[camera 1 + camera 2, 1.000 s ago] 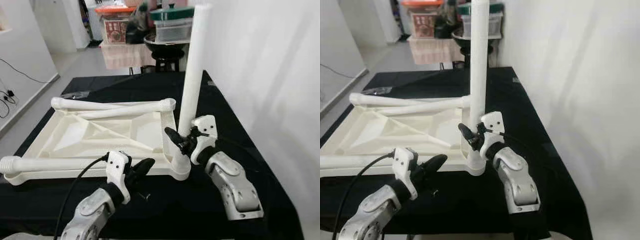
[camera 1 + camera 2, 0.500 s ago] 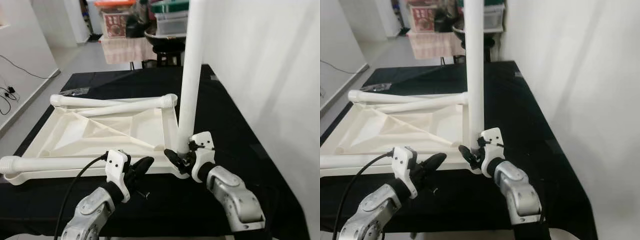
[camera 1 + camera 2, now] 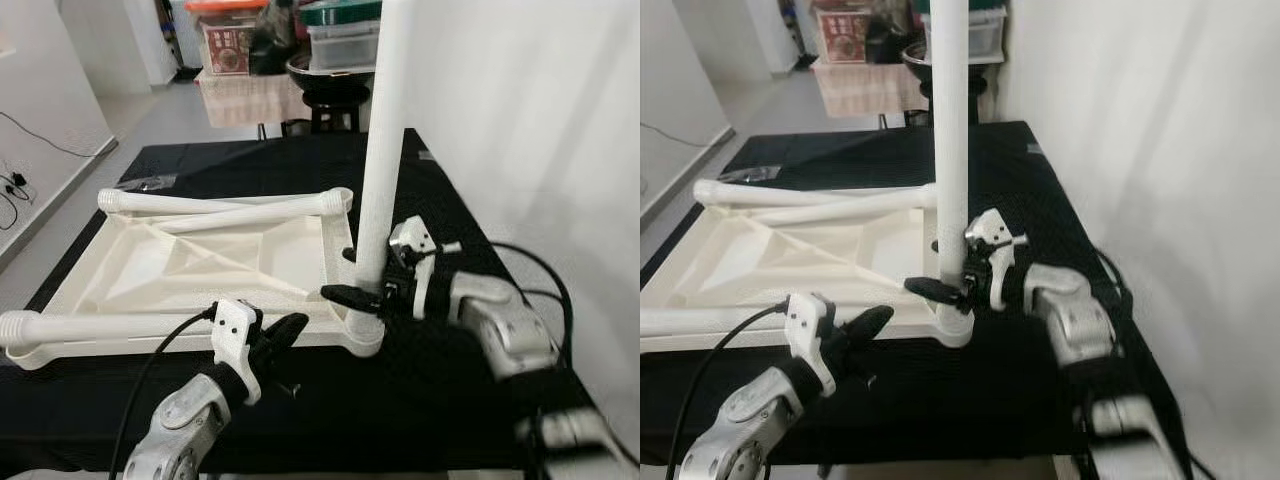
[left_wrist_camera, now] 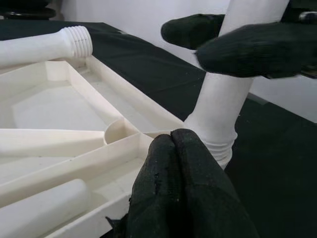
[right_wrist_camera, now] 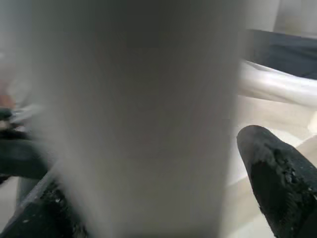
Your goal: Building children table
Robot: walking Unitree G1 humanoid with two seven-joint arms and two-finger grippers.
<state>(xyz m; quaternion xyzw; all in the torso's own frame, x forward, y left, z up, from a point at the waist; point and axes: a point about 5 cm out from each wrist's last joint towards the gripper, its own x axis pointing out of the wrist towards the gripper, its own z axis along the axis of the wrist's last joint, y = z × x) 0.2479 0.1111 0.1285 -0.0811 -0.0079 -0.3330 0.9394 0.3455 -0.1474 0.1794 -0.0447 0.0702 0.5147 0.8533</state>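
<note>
- On the black-clothed table (image 3: 250,165) lies the upturned white plastic tabletop (image 3: 200,270), ribbed underside up; one long white plastic leg (image 3: 380,160) stands upright in its near right corner socket, three more lie across it.
- Right gripper (image 3: 372,290) clasps that leg low, fingers either side, just above the threaded collar.
- Left gripper (image 3: 285,332), fingers pressed together and empty, hovers by the tabletop's near edge.
- Hollow moulded plastic: probably light, stiff, smooth and slippery; a low grip near the socket should limit wobble.
</note>
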